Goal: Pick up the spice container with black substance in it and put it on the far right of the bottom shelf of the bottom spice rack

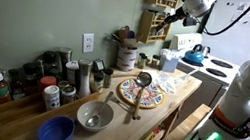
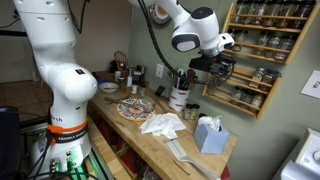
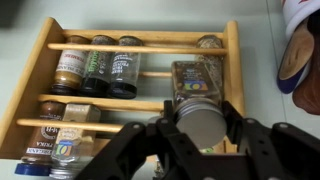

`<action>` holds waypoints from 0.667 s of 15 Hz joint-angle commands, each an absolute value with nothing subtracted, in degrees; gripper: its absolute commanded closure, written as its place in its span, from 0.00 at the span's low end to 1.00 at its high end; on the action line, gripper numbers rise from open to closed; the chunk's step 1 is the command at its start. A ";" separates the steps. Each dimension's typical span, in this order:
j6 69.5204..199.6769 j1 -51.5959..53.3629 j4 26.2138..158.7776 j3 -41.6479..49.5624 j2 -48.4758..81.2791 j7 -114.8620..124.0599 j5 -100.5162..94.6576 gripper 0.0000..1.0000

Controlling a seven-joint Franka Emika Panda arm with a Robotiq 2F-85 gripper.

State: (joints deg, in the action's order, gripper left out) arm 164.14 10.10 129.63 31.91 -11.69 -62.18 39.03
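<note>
spice container (image 3: 196,88): clear glass jar with dark contents, its grey metal lid facing the wrist camera. it is clamped between the fingers (image 3: 165,132) of the gripper (image 3: 200,128) at the left end of the bottom spice rack (image 3: 235,60), near the side board; the tier cannot be told. other jars (image 3: 97,68) stand to the right behind wooden rails. labels too blurred to read.

A pale grey-green painted wall (image 1: 34,5) backs a long light wooden countertop (image 1: 191,89) in both exterior views. 1 white wall outlet (image 1: 88,42) sits above it. A white electric stove (image 1: 222,68) stands at the countertop's far end. The light is soft and even.
</note>
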 commanded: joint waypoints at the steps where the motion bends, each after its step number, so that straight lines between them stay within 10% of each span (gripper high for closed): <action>1: 161.48 12.16 125.85 34.13 -8.57 -66.12 42.94 0.76; 10: 155.81 11.82 117.83 35.81 0.42 -74.53 53.69 0.76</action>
State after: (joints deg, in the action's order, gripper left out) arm 159.05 12.02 121.21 34.52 -2.99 -70.81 49.23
